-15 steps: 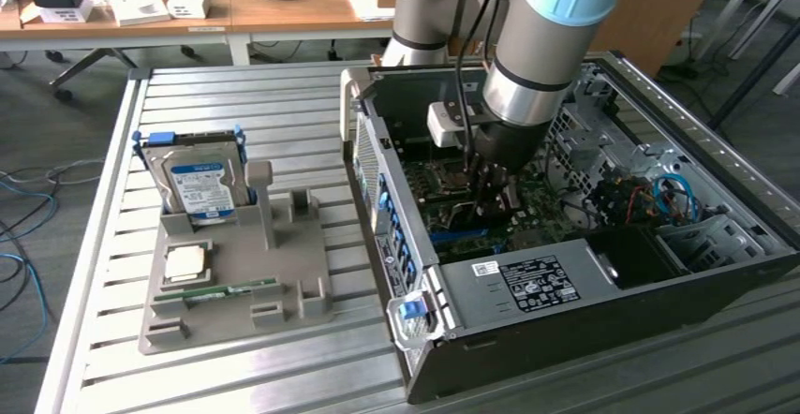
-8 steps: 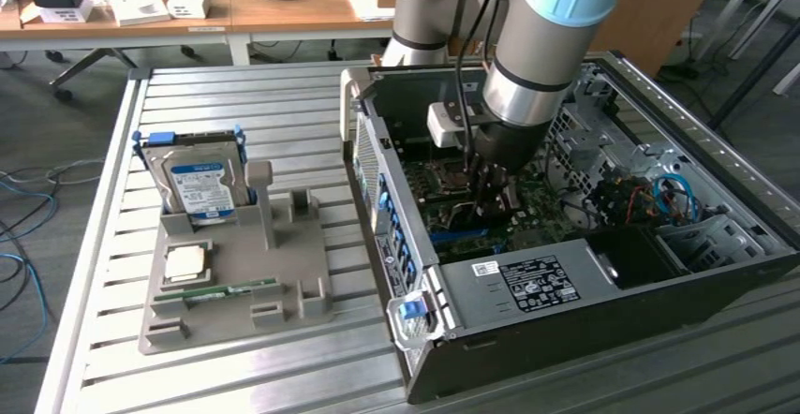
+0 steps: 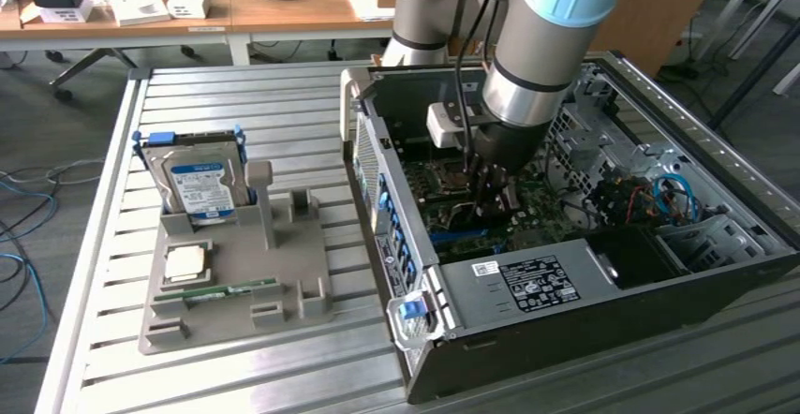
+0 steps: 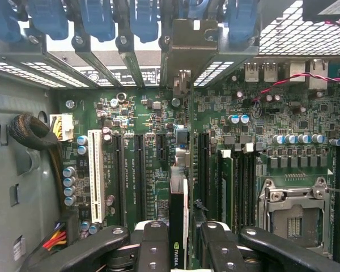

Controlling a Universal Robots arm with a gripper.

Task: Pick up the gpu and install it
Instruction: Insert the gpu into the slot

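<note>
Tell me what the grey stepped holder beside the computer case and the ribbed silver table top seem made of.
Grey stepped holder: probably plastic, matte; even dull grey, no glints. Ribbed silver table top: likely metal, perhaps aluminium, brushed; pale sheen along its slats.

A slatted silver metal table (image 3: 250,96) bears a grey plastic parts holder (image 3: 187,332) beside an open black computer case (image 3: 563,362).

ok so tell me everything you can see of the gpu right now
The gpu is seen edge-on: a thin dark card with a small logo near one end. It stands on edge, clamped between the black fingers of the gripper, over the green motherboard inside the computer case, parallel to the expansion slots. Whether it is seated cannot be told.
</note>
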